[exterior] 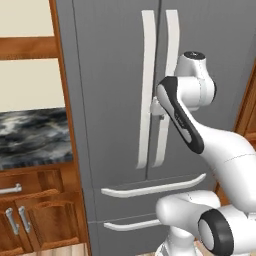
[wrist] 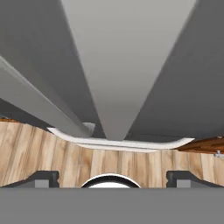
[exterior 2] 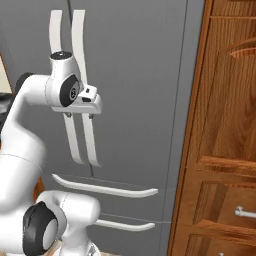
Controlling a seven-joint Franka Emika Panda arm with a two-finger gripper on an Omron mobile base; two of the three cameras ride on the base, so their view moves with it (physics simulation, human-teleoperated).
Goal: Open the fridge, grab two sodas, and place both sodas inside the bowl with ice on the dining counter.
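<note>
1. Left base view: The fridge [exterior: 115,90] is shut. Its two long white handles [exterior: 148,90] stand side by side in the middle. The claw [exterior: 156,107] is right at the handles, about halfway down them. It looks like it is touching or almost touching them, but the arm hides the tips. Two drawer handles [exterior: 152,187] lie below the claw. A dark bench [exterior: 32,137] with brown cupboards [exterior: 35,215] is off to the claw's left.

2. Right base view: The claw [exterior 2: 80,115] points down, just in front of the handles [exterior 2: 80,75]. I think the arm got this close so it can grab a handle and pull a door open. A tall brown cabinet [exterior 2: 225,125] stands to the claw's right.

3. Hand view: This camera looks down along the fridge front [wrist: 122,65]. The two dark fingertips [wrist: 43,178] are spread wide, with nothing between them. A drawer handle [wrist: 118,142] is far ahead of the claw, and the wood floor [wrist: 52,153] is past it.

4. The sodas should be inside the fridge, behind the shut doors. So the door has to open first.
</note>
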